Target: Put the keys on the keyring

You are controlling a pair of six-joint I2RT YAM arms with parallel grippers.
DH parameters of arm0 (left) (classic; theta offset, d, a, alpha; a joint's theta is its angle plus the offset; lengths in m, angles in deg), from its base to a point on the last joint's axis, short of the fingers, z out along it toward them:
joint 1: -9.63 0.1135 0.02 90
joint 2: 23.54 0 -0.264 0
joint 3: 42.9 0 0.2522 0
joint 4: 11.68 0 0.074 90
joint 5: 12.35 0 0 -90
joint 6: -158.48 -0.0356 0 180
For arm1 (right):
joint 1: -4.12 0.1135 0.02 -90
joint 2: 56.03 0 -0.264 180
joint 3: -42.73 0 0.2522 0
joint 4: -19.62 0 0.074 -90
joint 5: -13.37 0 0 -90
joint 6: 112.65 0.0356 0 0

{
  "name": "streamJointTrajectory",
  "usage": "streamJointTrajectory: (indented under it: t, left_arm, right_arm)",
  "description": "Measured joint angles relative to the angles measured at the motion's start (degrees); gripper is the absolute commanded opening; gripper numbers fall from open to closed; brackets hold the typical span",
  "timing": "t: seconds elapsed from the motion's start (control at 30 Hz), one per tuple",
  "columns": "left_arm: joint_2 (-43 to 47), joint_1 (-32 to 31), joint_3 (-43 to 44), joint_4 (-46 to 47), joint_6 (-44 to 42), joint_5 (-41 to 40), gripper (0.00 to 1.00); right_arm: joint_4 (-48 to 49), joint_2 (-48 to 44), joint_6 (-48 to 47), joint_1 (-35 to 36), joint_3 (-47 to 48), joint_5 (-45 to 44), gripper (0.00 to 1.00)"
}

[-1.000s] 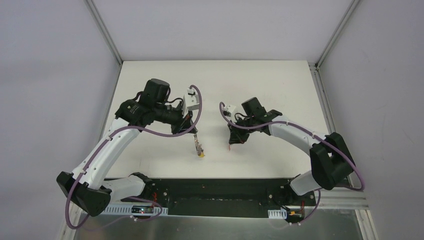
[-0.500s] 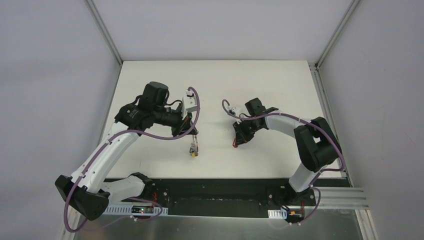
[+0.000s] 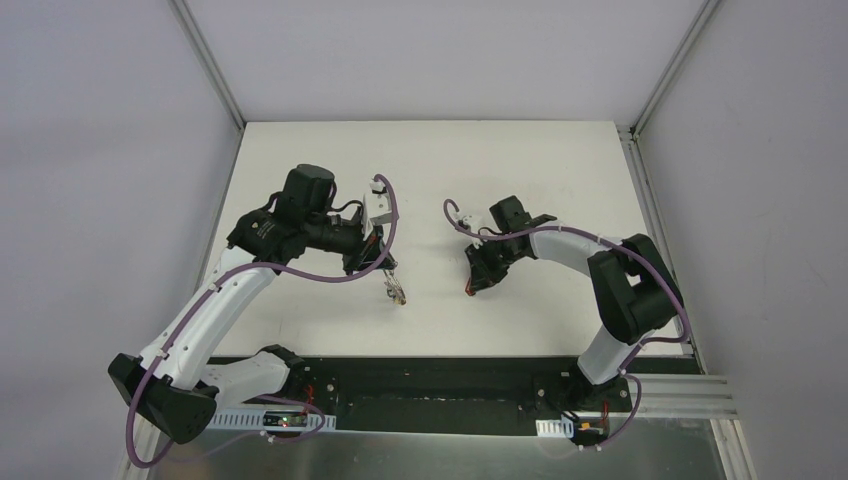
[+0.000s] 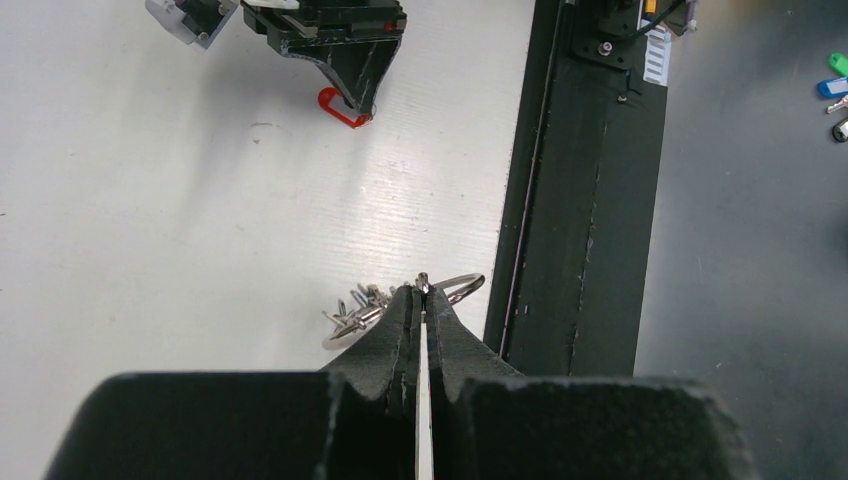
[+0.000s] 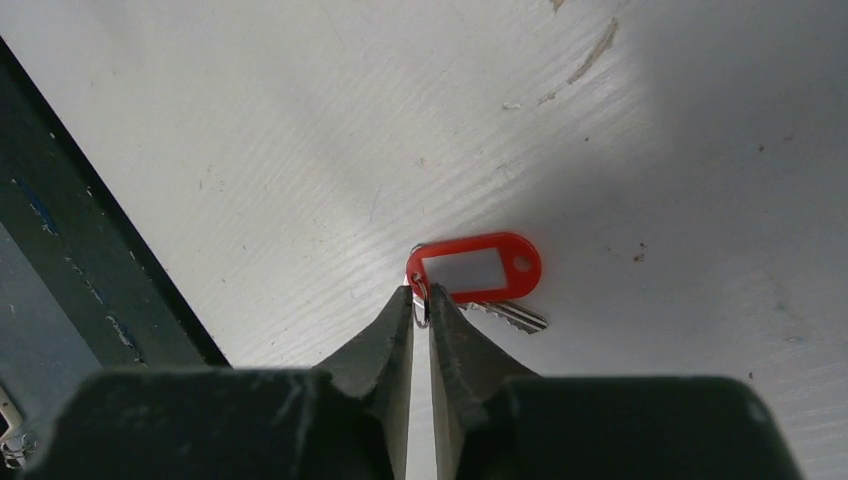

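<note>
**Keys at the pincers:** Your left gripper (image 4: 424, 290) is clamped shut on the keyring (image 4: 355, 315), at 7 o'clock from the centre of the white table (image 3: 540, 170). Its fingers hide only the middle of the ring, showing an arc on either side and a few silver blades. The bunch hangs in the air.

At 5 o'clock from centre, your right gripper (image 5: 420, 300) stands over the red-tagged key (image 5: 478, 267), its jaws a sliver apart with the key's small loop between the tips. Whether they pinch it cannot be told. The tag covers half the blade.

The table is scuffed and faintly ribbed, edged at 6 o'clock by a black strip (image 3: 440, 385), with pale grey walls (image 3: 100, 150) on three sides. In the left wrist view, small coloured tags (image 4: 836, 85) are cut off at the 2 o'clock edge.
</note>
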Motion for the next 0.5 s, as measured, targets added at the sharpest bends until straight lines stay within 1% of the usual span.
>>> streamJointTrajectory:
  t: [0.5]
  left_arm:
    - [0.1, 0.0, -0.1, 0.0, 0.0, 0.0, 0.0]
  right_arm:
    - [-1.5, -0.2, -0.4, 0.9, 0.0, 0.3, 0.12]
